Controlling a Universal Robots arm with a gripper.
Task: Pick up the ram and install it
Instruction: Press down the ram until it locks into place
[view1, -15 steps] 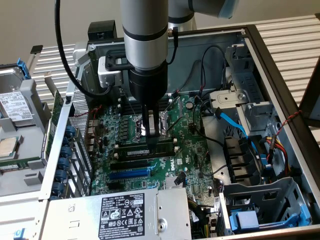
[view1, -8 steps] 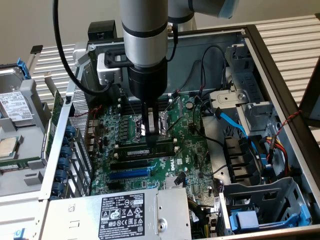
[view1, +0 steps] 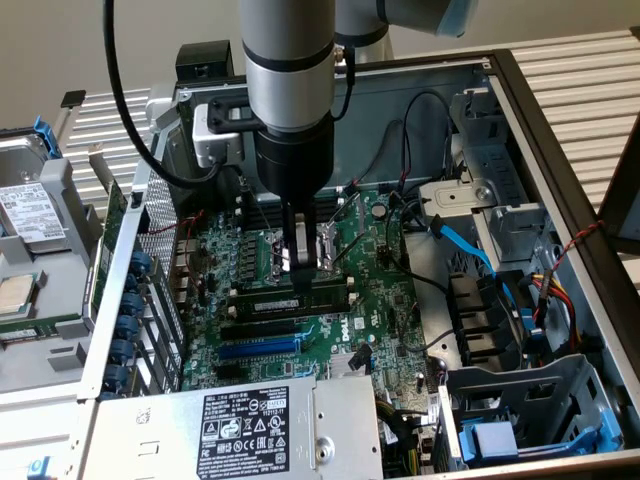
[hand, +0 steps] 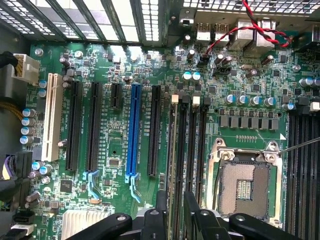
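Nearest is the grey power box (view1: 250, 430). Past it lies the long blue slot (view1: 262, 349), then black slots (view1: 262, 327). The ram (view1: 295, 298) stands on its edge along the next slot, mid-board. The end effector (view1: 302, 272) sits right over it; I cannot tell if it grips. The metal socket (view1: 326, 248) crowds 12 o'clock, and a blue wire (view1: 466, 246) lies far off at 3 o'clock.

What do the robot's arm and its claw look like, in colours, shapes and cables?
The arm is a silver-grey round tube with a black ring, ending in a black cylinder. A joint cap is light blue. A black cable hangs beside it, and a whitish box sits at the wrist. The claw is black and narrow.
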